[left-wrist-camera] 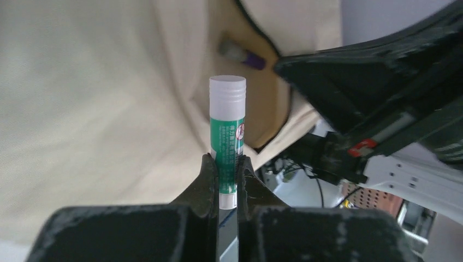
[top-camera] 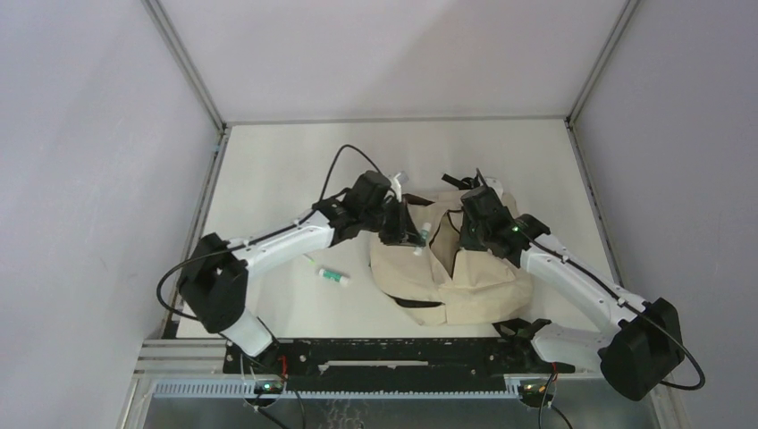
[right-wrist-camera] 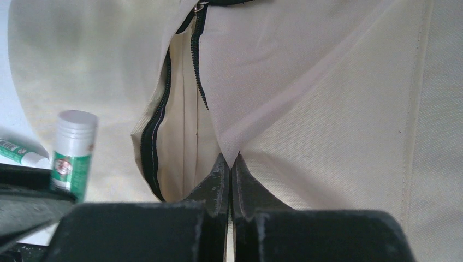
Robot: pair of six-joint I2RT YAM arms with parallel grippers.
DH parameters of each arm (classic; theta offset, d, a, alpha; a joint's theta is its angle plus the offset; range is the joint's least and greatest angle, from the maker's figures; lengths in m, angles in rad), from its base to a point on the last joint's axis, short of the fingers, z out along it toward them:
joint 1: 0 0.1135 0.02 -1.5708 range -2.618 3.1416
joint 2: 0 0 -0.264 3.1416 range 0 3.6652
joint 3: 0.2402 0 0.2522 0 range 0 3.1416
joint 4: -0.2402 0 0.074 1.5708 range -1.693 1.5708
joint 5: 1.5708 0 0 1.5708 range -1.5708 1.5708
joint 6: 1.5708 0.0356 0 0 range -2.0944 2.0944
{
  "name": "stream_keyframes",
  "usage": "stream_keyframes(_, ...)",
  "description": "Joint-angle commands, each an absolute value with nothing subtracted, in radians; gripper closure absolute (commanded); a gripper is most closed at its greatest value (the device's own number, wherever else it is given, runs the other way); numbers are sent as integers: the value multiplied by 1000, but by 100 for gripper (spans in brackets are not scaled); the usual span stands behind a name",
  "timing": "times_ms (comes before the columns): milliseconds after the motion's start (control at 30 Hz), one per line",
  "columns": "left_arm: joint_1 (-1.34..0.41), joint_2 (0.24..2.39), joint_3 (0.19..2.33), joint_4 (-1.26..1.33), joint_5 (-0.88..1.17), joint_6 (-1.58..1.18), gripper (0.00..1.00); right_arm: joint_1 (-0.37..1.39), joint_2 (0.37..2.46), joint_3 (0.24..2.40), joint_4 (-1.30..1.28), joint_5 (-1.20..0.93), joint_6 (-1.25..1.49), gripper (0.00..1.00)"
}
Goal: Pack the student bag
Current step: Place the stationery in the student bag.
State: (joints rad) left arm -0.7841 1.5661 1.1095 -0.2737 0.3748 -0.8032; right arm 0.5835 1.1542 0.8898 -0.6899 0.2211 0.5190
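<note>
One student bag [top-camera: 465,277] lies flat on the table [top-camera: 295,170], right of centre and close in front of the two arm bases, with its black zip [right-wrist-camera: 158,125] parted into a slit-shaped opening. One small item with a purple end [left-wrist-camera: 244,56] lies inside that opening; its type cannot be determined. The right gripper [right-wrist-camera: 232,169] is at the bag's upper part, jaws pinched tight on one fold of the cream fabric beside the zip. The left gripper [left-wrist-camera: 226,164] is at the bag's left edge, just beside the opening, jaws clamped on the lower end of one glue stick [left-wrist-camera: 226,125] with a green label and a white cap, the cap pointing toward the opening. A second glue stick [top-camera: 332,276] of the same pattern lies on the table to the left of the bag, apart from it. Count: one bag, two glue sticks, one purple-ended item.
</note>
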Motion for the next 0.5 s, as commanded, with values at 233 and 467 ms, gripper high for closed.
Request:
stream_keyframes(233,-840,1735,1323,-102,506,-906,70,586,1100,896,-622,212,527,100)
stream_keyframes(467,-839,1719,1287,-115,459,-896,46,586,1090,884,-629,222,528,100)
